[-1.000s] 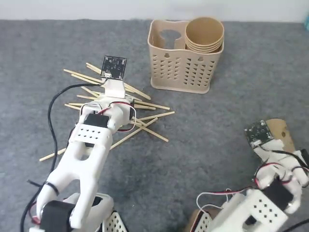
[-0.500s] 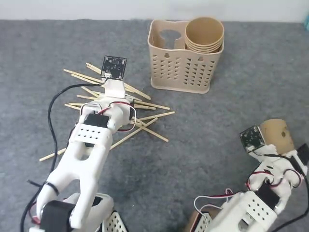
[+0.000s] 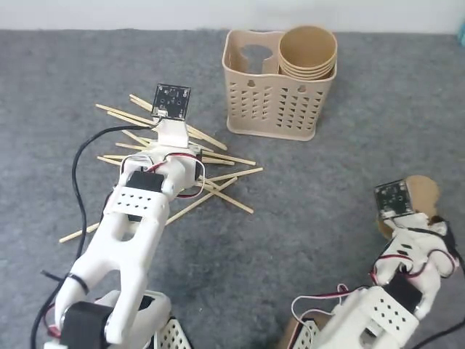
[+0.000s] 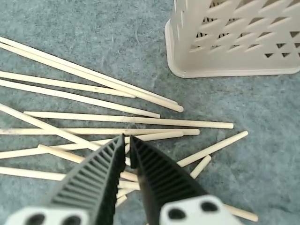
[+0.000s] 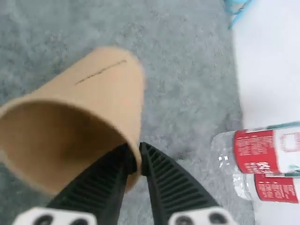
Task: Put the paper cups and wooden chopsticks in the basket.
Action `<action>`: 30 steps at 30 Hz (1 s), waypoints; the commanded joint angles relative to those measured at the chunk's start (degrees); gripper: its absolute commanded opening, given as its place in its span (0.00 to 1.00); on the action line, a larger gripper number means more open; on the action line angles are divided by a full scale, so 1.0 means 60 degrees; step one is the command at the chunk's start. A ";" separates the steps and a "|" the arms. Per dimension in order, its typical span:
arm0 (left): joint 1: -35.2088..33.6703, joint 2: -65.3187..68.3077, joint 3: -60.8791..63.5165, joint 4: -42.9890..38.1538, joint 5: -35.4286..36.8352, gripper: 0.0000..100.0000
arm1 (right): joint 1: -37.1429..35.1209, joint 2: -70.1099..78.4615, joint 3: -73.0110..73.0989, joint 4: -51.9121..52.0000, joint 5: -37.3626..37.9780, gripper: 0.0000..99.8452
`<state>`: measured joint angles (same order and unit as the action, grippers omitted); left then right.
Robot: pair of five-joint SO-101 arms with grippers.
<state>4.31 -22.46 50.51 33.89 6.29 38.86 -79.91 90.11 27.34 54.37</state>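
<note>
left gripper (image 4: 126, 143) jaws nearly together, above scattered wooden chopsticks (image 4: 129, 120) | basket (image 4: 185, 42) near them | grey carpet (image 4: 262, 117)

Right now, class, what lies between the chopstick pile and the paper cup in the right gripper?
In the high view, only bare grey carpet separates chopsticks and paper cup.

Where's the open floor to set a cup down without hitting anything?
Widest bare carpet: between the chopsticks and the paper cup in the right tool, in front of the basket. Also the strip beside the basket's stacked cups. Crowded: around those chopsticks, under the left arm.
</note>
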 commanded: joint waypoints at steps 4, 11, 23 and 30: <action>0.0103 -0.0337 -0.0095 -0.0190 -0.0088 0.01 | -0.0125 -0.0125 -0.2227 0.1150 -0.1700 0.01; 0.0103 -0.0337 -0.0095 -0.0190 -0.0088 0.01 | -0.0652 0.3436 -0.6125 0.3538 -0.3092 0.01; 0.0103 -0.0337 -0.0095 -0.0205 -0.0088 0.01 | -0.1121 1.1509 -1.6234 0.9810 -0.5832 0.01; 0.0103 -0.0337 -0.0095 -0.0220 -0.0322 0.01 | -0.2000 1.2711 -2.0147 1.1670 -0.6711 0.01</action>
<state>4.31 -22.46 50.51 33.89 6.11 29.19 -4.04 -19.43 93.63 16.57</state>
